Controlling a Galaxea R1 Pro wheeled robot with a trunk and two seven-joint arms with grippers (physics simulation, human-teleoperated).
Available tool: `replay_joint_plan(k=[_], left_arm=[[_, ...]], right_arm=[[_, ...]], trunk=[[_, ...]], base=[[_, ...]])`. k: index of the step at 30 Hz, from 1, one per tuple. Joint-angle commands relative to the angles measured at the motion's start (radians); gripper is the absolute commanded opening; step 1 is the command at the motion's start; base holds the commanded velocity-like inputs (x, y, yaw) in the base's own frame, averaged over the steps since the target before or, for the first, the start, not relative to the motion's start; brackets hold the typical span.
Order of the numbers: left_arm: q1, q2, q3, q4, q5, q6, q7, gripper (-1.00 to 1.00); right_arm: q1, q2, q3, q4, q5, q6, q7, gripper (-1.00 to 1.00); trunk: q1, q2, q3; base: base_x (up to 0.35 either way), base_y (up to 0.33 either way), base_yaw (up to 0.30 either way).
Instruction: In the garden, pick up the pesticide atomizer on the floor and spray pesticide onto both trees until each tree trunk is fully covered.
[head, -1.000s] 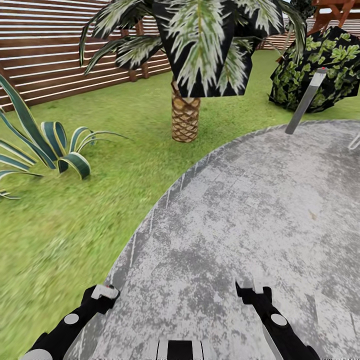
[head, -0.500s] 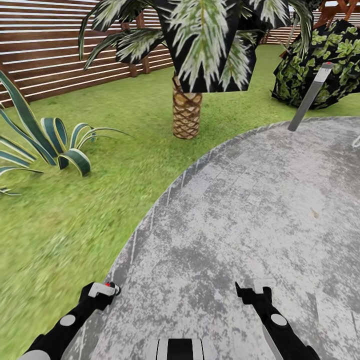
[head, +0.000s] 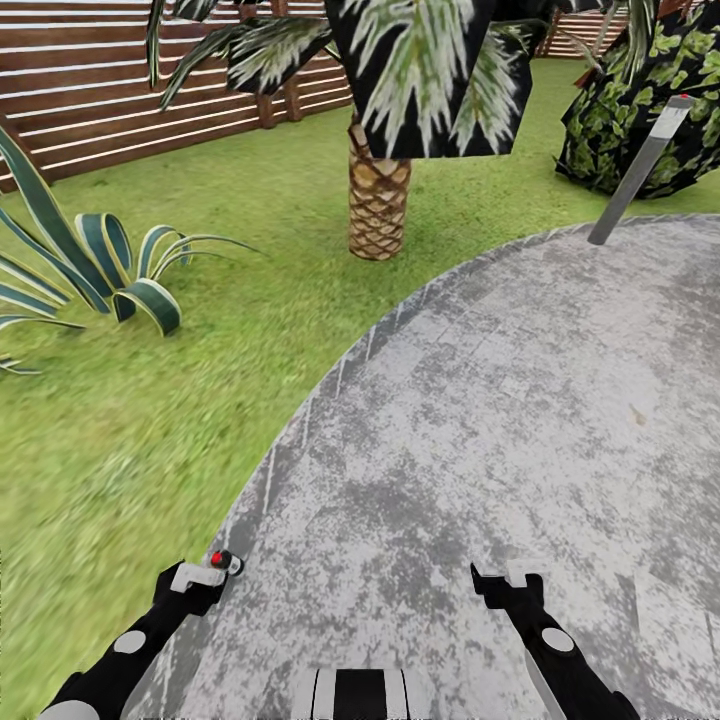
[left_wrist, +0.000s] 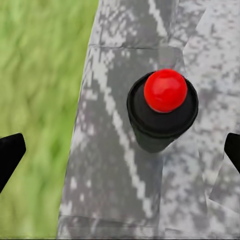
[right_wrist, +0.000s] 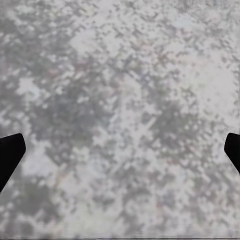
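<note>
Approach to pick-up: pesticide atomizer (left_wrist: 161, 112) upright on grey paving (head: 520, 400) by the grass edge, between wide-spread left pincer (left_wrist: 120, 152) tips, red cap (head: 216, 557) barely peeking in head view; right pincer (right_wrist: 120, 152) likewise wide, empty; next, lower and close.

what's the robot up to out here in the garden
It is on grey stone paving beside the lawn, with a short palm ahead. Its left gripper hangs open over a small dark bottle with a red top standing on the paving, not gripped. The right gripper is open and empty over bare stone.
</note>
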Motion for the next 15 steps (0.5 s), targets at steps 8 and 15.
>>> replay_joint_plan(k=[8, 15], left_arm=[[-0.001, -0.002, 0.009, 0.0, -0.006, -0.005, -0.008, 1.0], [-0.001, -0.002, 0.009, 0.0, -0.006, -0.006, -0.008, 1.0]], right_arm=[[0.0, 0.0, 0.0, 0.0, 0.002, -0.004, 0.001, 1.0], [0.0, 0.0, 0.0, 0.0, 0.002, -0.004, 0.001, 1.0]], trunk=[[0.003, -0.002, -0.044], [0.004, -0.002, -0.052]], base=[[0.0, 0.0, 0.063], [0.0, 0.0, 0.018]])
